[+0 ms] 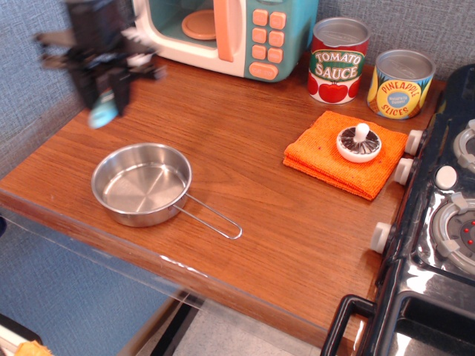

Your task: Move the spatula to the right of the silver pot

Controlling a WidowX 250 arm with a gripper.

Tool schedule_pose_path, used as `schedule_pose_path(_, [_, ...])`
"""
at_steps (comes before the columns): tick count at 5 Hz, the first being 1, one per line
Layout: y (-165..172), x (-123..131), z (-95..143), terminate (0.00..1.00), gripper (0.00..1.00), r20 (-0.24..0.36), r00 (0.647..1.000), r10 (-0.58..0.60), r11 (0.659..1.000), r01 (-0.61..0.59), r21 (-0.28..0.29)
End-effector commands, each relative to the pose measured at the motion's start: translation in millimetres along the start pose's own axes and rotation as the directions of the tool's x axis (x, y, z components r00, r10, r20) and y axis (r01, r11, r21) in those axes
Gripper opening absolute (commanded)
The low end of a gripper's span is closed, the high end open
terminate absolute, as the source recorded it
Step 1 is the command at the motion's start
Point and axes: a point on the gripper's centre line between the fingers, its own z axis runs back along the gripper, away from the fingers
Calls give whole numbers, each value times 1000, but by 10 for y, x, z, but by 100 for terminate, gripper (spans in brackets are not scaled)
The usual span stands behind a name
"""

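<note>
Nearest, the silver pot (141,184) sits on the counter (252,193). Beyond it, the blurred tool (104,85) is clamped on the spatula (104,111), held aloft by its mid-shaft; it looks light, rigid, slightly slippery plastic.

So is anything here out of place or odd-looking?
Only one thing: the spatula is off the table, hanging in the gripper above the back-left corner, blurred by motion. The pot, cans, and the cloth with its upside-down mushroom sit tidily; nothing looks spilled or damaged.
</note>
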Motion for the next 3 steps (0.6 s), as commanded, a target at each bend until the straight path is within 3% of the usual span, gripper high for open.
schedule_pose_path(1, [-858,-507,-256,0,0,-103,972,-209,978,207,-29])
schedule_pose_path(2, [-1280,-856,-386,0,0,-138,947,-291,957,286,-52])
schedule_pose_path(3, [-1698,-1149,-479,0,0,-149,908,-390,920,391,-28])
